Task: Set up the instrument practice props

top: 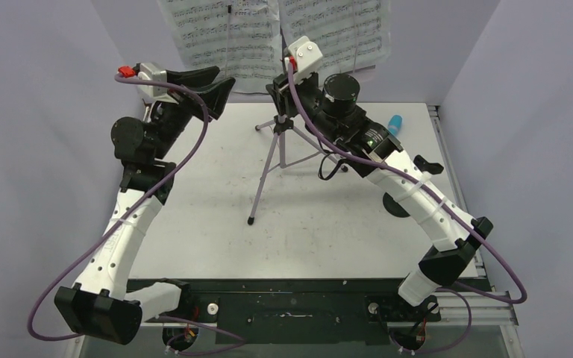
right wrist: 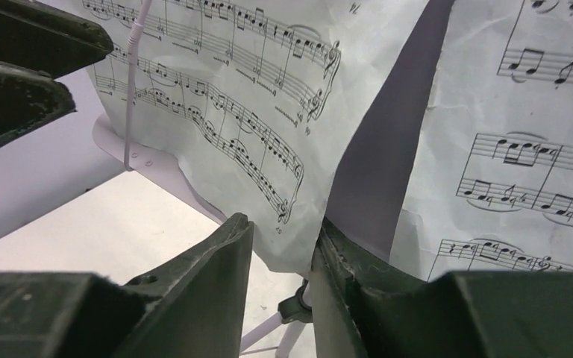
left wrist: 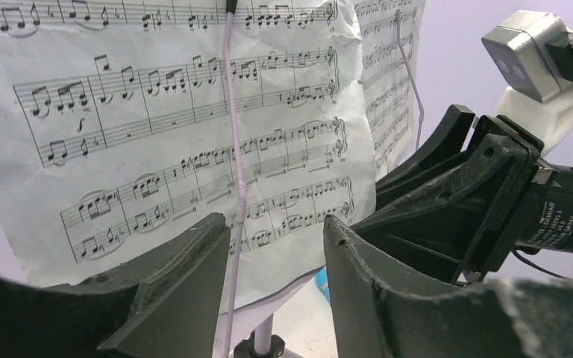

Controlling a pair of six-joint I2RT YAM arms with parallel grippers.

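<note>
The lilac tripod music stand [top: 280, 149] stands mid-table. Two white sheet-music pages rest on its desk, the left page [top: 216, 37] and the right page [top: 336, 30]. My left gripper [top: 224, 83] is open just in front of the left page [left wrist: 157, 134]; a lilac retaining wire [left wrist: 233, 149] runs down by its left finger. My right gripper [top: 276, 93] is open, its fingers either side of that page's lower corner [right wrist: 298, 246]. The turquoise-blue microphone [top: 395, 123] lies at the back right. The black mic stand's base [top: 397, 206] is mostly hidden behind my right arm.
Lilac walls close in the table on the left, the back and the right. The tripod's legs [top: 257, 201] spread toward the table's middle. My right gripper's body [left wrist: 448, 186] sits close beside my left gripper. A black cable [top: 332, 168] loops from my right arm by the tripod.
</note>
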